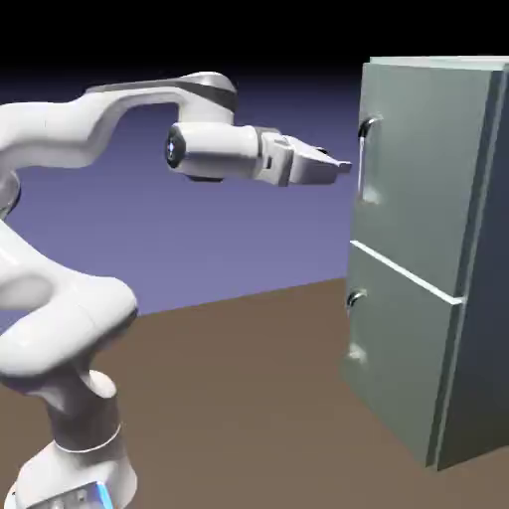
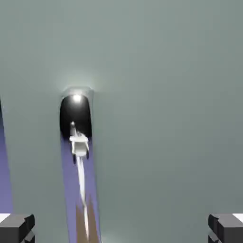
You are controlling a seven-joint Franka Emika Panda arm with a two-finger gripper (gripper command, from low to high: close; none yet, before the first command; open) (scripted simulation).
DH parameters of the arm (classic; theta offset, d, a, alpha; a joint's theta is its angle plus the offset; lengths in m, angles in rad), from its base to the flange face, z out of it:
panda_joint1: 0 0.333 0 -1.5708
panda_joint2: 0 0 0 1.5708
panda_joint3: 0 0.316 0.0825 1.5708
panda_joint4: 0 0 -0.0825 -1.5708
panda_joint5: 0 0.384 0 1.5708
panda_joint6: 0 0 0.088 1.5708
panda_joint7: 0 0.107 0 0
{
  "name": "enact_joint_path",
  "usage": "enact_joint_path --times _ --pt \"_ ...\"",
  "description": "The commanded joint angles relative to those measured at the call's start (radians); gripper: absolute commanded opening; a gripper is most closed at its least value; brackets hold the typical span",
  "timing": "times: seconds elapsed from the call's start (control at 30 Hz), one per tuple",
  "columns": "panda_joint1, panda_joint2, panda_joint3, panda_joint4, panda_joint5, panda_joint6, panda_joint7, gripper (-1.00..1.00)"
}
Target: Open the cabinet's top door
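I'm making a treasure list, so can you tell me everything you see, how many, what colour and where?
cabinet: one, grey-green with a darker side, at the exterior view's right
top door: one, grey-green, above the pale seam
lower door: one, grey-green, below the seam
long handle: one, shiny silver, on the top door
lower handle: one, silver, on the lower door
floor or table surface: one, brown, below and behind the cabinet
backdrop: one, blue-violet, black at the top
robot arm: one, white, at the exterior view's left
gripper: one, two grey fingertips, open near the long handle
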Motion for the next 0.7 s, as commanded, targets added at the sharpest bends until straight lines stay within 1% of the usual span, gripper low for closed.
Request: enact_joint_path --times 0.0,0.2,0.27,0.43,0.47,0.5,0.67 --pt "-0.018 -0.009 0.018 0.006 0.044 -0.005 -0.028 0.0" --pt "-0.124 -0.065 0.123 0.045 0.304 -0.032 -0.196 0.0" --pt "-0.135 -0.07 0.133 0.049 0.331 -0.035 -0.213 0.0" --pt "-0.309 -0.021 0.231 0.18 0.377 -0.064 -0.227 0.0" --pt "-0.309 -0.021 0.231 0.18 0.377 -0.064 -0.227 -1.0" --pt "-0.309 -0.021 0.231 0.18 0.377 -0.064 -0.227 -1.0" --pt "-0.152 -0.017 0.069 0.001 0.282 -0.274 -0.257 -1.0"
